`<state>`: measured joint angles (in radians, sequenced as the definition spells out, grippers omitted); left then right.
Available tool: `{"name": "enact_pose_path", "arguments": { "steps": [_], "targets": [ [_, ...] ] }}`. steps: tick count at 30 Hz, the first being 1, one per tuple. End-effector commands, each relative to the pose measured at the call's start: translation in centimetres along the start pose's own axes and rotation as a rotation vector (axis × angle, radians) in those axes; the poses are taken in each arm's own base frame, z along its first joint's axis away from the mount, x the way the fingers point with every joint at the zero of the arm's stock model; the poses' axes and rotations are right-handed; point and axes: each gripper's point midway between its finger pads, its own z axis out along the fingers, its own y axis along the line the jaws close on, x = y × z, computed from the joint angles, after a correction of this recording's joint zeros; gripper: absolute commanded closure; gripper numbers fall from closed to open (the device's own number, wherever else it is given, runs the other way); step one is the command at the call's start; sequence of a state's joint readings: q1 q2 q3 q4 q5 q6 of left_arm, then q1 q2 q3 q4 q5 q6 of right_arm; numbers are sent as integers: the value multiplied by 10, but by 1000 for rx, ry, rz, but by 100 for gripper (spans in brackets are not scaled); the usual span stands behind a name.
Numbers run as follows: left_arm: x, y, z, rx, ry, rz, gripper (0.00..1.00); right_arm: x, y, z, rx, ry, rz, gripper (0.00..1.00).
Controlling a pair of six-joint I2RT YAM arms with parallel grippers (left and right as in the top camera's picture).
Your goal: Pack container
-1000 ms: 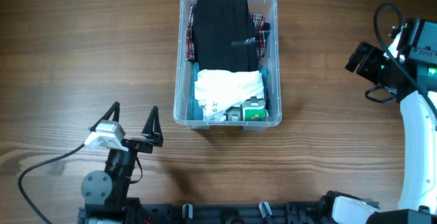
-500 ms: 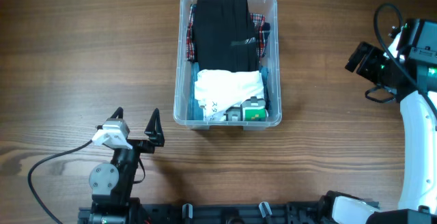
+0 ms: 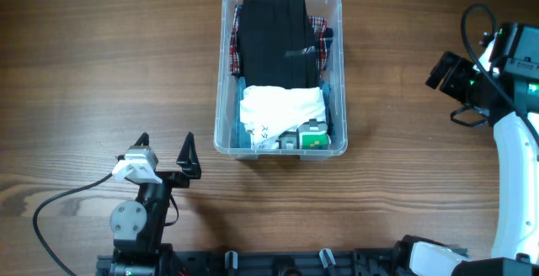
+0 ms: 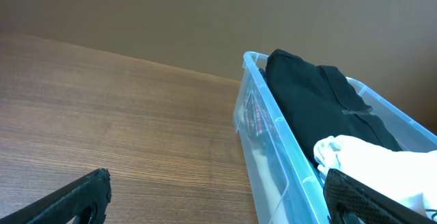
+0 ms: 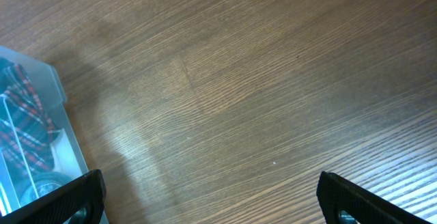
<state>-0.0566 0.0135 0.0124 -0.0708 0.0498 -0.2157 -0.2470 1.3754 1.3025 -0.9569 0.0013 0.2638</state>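
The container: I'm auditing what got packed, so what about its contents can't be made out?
Overhead: anything under the black garment and white cloth in the container; they cover it.
Overhead: the green item beside the cloth, too small to identify.
Right wrist: only the container's corner shows; the left edge cuts it off.

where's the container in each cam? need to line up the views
Overhead: container at top centre, long side running up-down.
Left wrist: container on the right, cut off by the right and bottom edges.
Right wrist: only a container corner at the left edge.
Shared landmark: the red plaid cloth inside it shows in all three.
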Motion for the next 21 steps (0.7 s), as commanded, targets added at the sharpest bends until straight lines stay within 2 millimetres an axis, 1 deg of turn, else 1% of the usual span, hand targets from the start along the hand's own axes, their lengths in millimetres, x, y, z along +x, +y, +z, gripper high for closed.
{"name": "enact_pose_path", "arguments": {
  "steps": [1, 18, 21],
  "targets": [
    [0, 6, 0, -26, -8, -2, 0, -4, -2, 0, 11, -7, 3, 0],
    [0, 6, 0, -26, -7, -2, 0, -4, -2, 0, 11, -8, 3, 0],
    [0, 6, 0, -26, -8, -2, 0, -3, -3, 3, 13, 0, 3, 0]
  ]
}}
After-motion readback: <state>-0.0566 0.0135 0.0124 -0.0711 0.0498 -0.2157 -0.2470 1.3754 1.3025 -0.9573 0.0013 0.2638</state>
